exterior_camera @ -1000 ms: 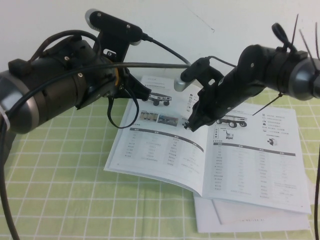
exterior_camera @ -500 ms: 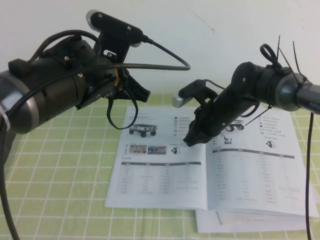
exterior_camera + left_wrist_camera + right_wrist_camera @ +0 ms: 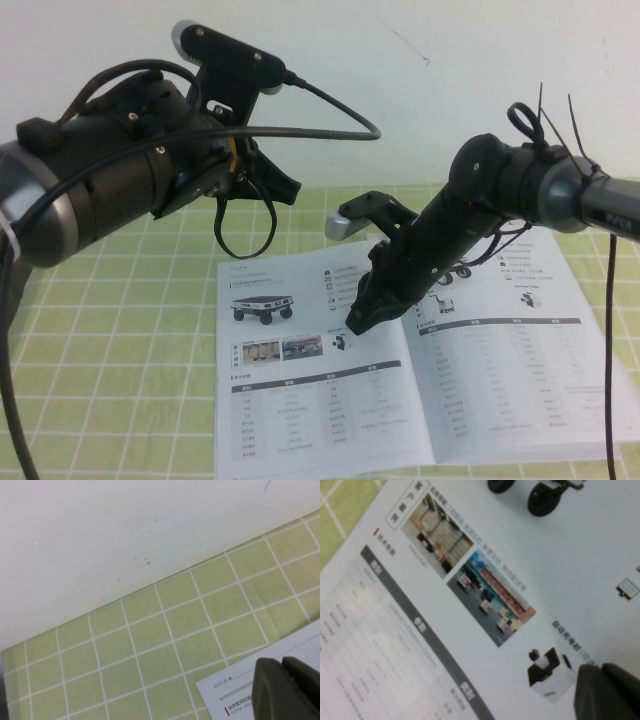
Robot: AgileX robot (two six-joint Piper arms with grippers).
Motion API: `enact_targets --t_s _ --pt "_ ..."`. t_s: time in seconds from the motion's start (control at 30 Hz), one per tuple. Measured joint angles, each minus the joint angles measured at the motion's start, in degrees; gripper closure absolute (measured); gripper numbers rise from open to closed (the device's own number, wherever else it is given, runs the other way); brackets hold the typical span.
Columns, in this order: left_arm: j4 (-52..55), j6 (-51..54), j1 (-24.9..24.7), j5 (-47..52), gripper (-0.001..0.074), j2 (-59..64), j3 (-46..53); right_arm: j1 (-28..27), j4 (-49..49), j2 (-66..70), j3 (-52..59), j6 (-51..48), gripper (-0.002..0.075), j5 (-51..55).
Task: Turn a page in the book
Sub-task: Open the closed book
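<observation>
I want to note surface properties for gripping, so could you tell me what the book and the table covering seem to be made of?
The book looks like thin coated paper: white printed leaves lying open flat, with a soft sheen in the right wrist view. The table covering looks like matte green checked cloth or vinyl; I cannot tell which. The right gripper hovers near the spine, and the left gripper is raised near the book's far left corner.

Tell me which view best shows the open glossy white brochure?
High view: the open glossy white brochure shows both pages, right gripper over its fold. Right wrist view shows one page patch; left wrist view shows a corner by the left gripper.
</observation>
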Motion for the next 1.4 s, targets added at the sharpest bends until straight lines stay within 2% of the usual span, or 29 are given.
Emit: enact_targets --t_s 0.27,0.37,0.53,0.67,0.87,1.1,1.4 --pt "-0.1 0.0 0.0 0.0 0.0739 0.0 0.0 -1.0 -1.7 -8.3 0.1 -1.8 0.0729 -2.8" --pt "-0.1 0.0 0.0 0.8 0.0739 0.0 0.0 -4.4 -4.1 -10.3 0.1 -0.6 0.0729 -2.7" --pt "-1.9 0.1 0.0 1.0 0.0739 0.0 0.0 -13.6 -5.6 -10.4 0.4 0.6 0.0729 -1.4" --pt "-10.8 6.5 0.0 -0.8 0.0739 0.0 0.0 -17.5 -7.6 -10.4 2.6 0.6 0.0729 -1.5" --pt "-25.9 19.0 0.0 -1.7 0.0739 4.5 0.0 -17.4 -11.3 -10.4 6.2 0.4 0.0729 -2.0" --pt "-29.0 22.0 0.0 -1.8 0.0739 10.6 0.0 -17.4 -18.9 -10.4 10.4 4.5 0.0729 -5.4" --pt "-30.6 24.0 0.0 -2.5 0.0739 10.9 0.0 -17.4 -19.9 -10.7 15.8 7.2 0.0729 -7.0"
